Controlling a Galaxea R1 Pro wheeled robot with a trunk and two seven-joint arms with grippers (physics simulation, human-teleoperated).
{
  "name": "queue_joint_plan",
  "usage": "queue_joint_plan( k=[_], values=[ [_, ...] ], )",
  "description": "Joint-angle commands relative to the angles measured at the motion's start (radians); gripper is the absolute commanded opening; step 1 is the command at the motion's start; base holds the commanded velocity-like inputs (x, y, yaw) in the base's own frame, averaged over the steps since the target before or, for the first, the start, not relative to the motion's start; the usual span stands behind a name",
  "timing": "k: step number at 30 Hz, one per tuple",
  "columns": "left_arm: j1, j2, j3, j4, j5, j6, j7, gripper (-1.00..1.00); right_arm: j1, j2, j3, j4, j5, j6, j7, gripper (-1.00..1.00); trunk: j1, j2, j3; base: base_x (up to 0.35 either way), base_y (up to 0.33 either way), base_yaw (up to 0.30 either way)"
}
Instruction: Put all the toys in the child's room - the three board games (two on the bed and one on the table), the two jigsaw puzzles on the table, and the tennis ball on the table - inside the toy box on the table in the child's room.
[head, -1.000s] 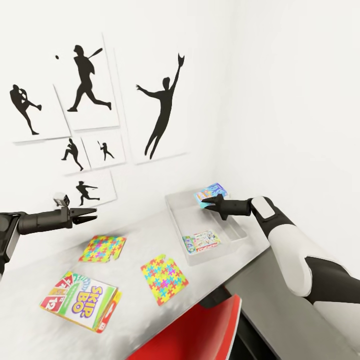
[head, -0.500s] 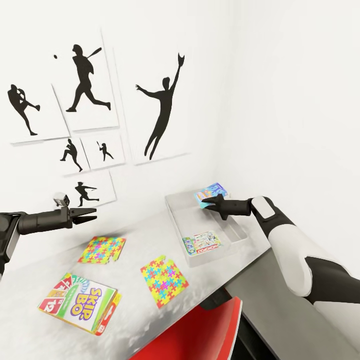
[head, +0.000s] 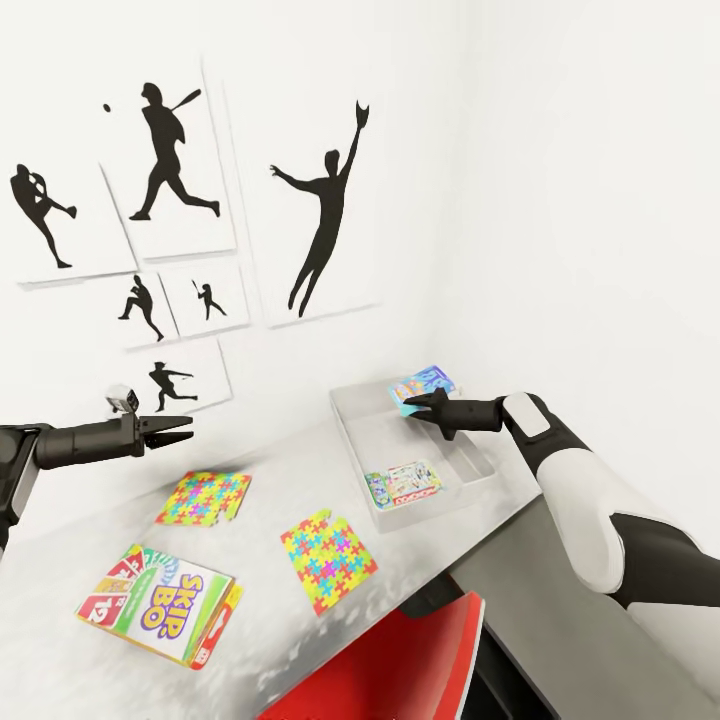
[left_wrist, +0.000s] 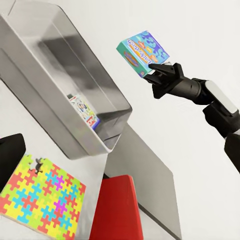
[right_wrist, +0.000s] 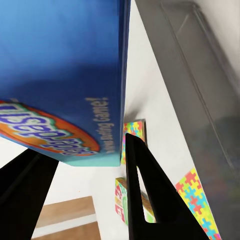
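My right gripper (head: 412, 405) is shut on a blue board game (head: 425, 382) and holds it above the far end of the grey toy box (head: 345, 425). The right wrist view has the same blue box (right_wrist: 65, 75) between the two black fingers. A second board game (head: 403, 483) lies inside the toy box at its near end. A third, the Skip-Bo box (head: 160, 603), lies on the table (head: 280, 465) at the near left. Two jigsaw puzzles (head: 204, 497) (head: 328, 558) lie flat on the table. My left gripper (head: 180, 428) hovers open above the left puzzle. The tennis ball and the bed are out of view.
A red chair (head: 400, 660) is tucked under the table's near edge, below the toy box. White walls with black silhouette posters (head: 170, 160) close off the table's far side and form a corner behind the toy box.
The head view has shifted slightly. Both arms, the held board game and the things on the table keep their places.
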Motion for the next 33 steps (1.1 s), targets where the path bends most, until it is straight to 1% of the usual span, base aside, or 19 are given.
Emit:
queue_joint_plan(
  k=[1,7,13,18,20,23,25,27,29,31,33],
  values=[
    [-0.001,0.000,0.000,0.000,0.000,0.011,-0.003,1.00,-0.001,0.001,-0.007,0.000,0.009,0.005,0.007,-1.00,0.000,-0.002,-0.003,0.000,0.000,0.000],
    [-0.001,0.000,0.000,-0.005,0.000,0.011,-0.003,1.00,-0.002,0.007,-0.008,0.000,0.007,0.005,0.007,-1.00,0.000,-0.002,-0.013,0.000,0.000,0.000],
    [-0.001,-0.002,0.001,-0.079,0.002,0.013,-0.003,1.00,-0.007,0.018,-0.010,0.000,0.007,0.005,0.007,-1.00,0.000,-0.002,-0.023,0.000,0.000,0.000],
    [-0.001,-0.003,0.001,-0.104,0.002,0.014,-0.003,1.00,-0.011,0.020,-0.010,-0.005,0.007,0.005,0.007,-1.00,0.000,-0.002,-0.031,0.000,0.000,0.000],
    [-0.001,-0.006,0.001,-0.110,0.003,0.014,-0.003,1.00,-0.011,0.021,-0.010,-0.022,0.007,0.005,0.008,-1.00,0.000,-0.002,-0.034,0.000,0.000,0.000],
    [-0.001,-0.015,0.000,-0.124,0.028,0.014,-0.003,1.00,-0.011,0.025,-0.010,-0.038,0.007,0.005,0.008,-1.00,0.000,-0.002,-0.039,0.000,0.000,0.000],
    [-0.001,-0.019,-0.002,-0.130,0.062,0.014,-0.003,1.00,-0.011,0.030,-0.010,-0.051,0.007,0.005,0.009,-1.00,0.000,-0.002,-0.042,0.000,0.000,0.000],
    [-0.002,-0.020,-0.003,-0.133,0.080,0.014,-0.003,1.00,-0.011,0.034,-0.010,-0.060,0.007,0.005,0.009,-1.00,0.000,-0.002,-0.046,0.000,0.000,0.000],
    [-0.002,-0.021,-0.004,-0.137,0.092,0.014,-0.003,1.00,-0.011,0.036,-0.009,-0.072,0.007,0.005,0.009,-1.00,0.000,-0.002,-0.049,0.000,0.000,0.000],
    [-0.002,-0.021,-0.004,-0.145,0.097,0.014,-0.003,1.00,-0.012,0.039,-0.009,-0.084,0.007,0.005,0.009,-1.00,0.000,-0.002,-0.052,0.000,-0.002,0.000],
    [-0.002,-0.021,-0.002,-0.155,0.099,0.014,-0.003,1.00,-0.012,0.047,-0.009,-0.100,0.007,0.005,0.009,-1.00,0.000,-0.002,-0.055,0.000,-0.024,0.000]
  ],
)
